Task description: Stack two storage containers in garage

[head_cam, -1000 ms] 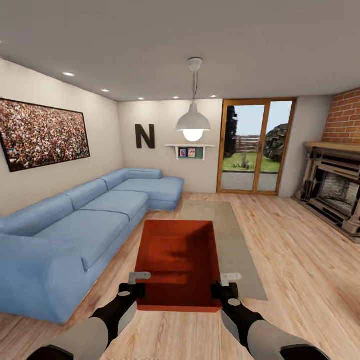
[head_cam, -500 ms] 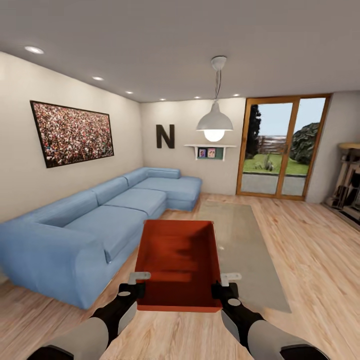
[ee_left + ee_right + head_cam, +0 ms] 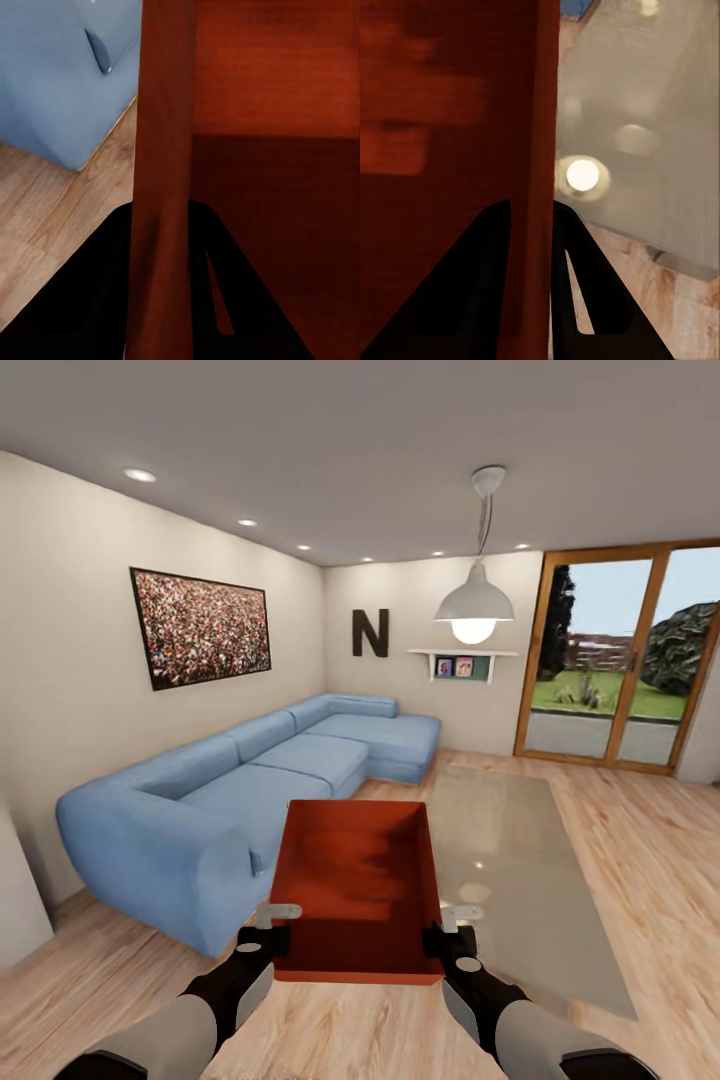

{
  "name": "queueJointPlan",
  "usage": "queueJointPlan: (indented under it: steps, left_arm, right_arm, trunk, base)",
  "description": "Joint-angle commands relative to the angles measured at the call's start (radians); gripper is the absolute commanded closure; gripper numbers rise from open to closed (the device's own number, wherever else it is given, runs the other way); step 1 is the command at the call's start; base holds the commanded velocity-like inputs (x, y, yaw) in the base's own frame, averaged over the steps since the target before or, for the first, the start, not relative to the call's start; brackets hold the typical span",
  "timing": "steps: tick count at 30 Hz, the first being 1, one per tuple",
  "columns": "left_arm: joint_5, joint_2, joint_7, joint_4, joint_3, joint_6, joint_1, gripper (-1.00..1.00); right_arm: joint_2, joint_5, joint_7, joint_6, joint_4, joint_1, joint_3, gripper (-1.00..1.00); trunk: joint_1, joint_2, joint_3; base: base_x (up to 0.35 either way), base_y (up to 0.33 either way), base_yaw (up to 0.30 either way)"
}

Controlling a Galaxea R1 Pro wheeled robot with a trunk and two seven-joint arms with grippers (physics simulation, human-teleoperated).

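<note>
Head view: an orange-red rectangular storage container (image 3: pixel 357 890) with plain straight walls is carried level in front of the robot, above the light wood plank floor (image 3: pixel 620 830) of the living room. The left gripper (image 3: pixel 268 926) is clamped on the container's left wall near its near corner, and the right gripper (image 3: pixel 452 928) is clamped on the right wall likewise. A long blue fabric corner sofa (image 3: pixel 250 780) stands to the left, a pale grey rug (image 3: pixel 520 860) lies ahead on the right, and a wood-framed glass patio door (image 3: pixel 620 660) closes the far wall. Compared with one second ago the whole scene has slid to the right: the brick fireplace has left the picture, the sofa and the framed wall picture (image 3: pixel 200 626) sit further right, and a pale wall edge has entered at the lower left. The container and both grippers keep the same place in the picture. Judgement: the camera and base are turning left with the load held steady; transport is under way, the garage is not yet reached, and neither placing nor stacking has begun. Left wrist view: the container wall (image 3: pixel 161 172) stands between the dark fingers, gripped, with sofa and planks beyond. Right wrist view: the container wall (image 3: pixel 536 150) is pinched between the fingers, with the rug beside it.
</note>
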Motion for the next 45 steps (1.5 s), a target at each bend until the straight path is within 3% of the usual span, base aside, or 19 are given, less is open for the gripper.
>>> queueJointPlan:
  steps: [1,45]
  left_arm:
    - [-0.007,0.001,0.020,-0.008,0.068,0.003,-0.002,1.00]
    - [-0.007,0.001,0.020,-0.008,0.069,0.003,-0.002,1.00]
  right_arm:
    - [0.000,0.000,-0.010,-0.001,0.003,0.000,-0.003,1.00]
    - [0.000,0.000,-0.008,-0.001,0.004,0.000,-0.003,1.00]
  trunk:
    - [0.000,-0.002,-0.002]
    - [0.000,-0.002,-0.002]
  base:
    - [0.000,0.000,0.267]
    - [0.000,0.000,0.267]
